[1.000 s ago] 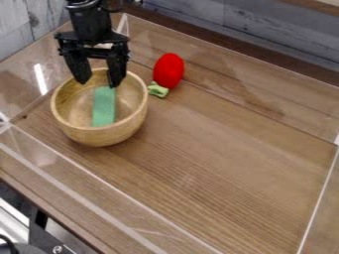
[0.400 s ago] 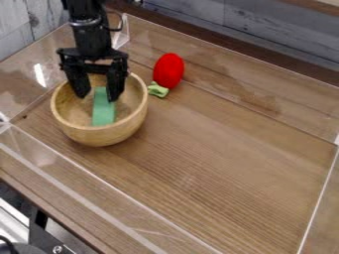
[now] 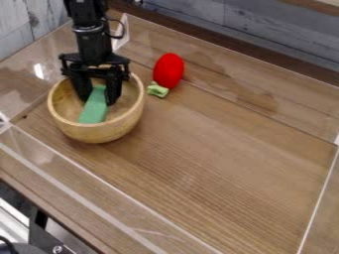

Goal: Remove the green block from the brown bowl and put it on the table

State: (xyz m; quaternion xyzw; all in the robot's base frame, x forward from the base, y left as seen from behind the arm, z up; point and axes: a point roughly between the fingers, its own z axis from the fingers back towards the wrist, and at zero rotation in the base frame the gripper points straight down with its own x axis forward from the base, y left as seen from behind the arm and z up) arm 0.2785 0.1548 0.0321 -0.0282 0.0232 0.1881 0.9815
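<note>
The brown bowl (image 3: 103, 131) sits at the left of the table (image 3: 225, 149). Inside it lies the green block (image 3: 93, 107), slanted with its far end up toward the right. My gripper (image 3: 97, 91) points straight down into the bowl. Its two black fingers (image 3: 75, 83) stand on either side of the block's far end, reaching below the rim. They are close to the block, with no clear gap showing on either side. I cannot tell whether either finger touches the block.
A red rounded object (image 3: 169, 68) with a small lime-green piece (image 3: 158, 91) lies just right of the bowl. Low clear acrylic walls (image 3: 318, 203) run round the table's edges. Bare wood stretches to the right and front of the bowl.
The gripper has come down into the bowl and its fingers have drawn closer together around the block. The block now lies more slanted, and the bowl has shifted slightly left.
</note>
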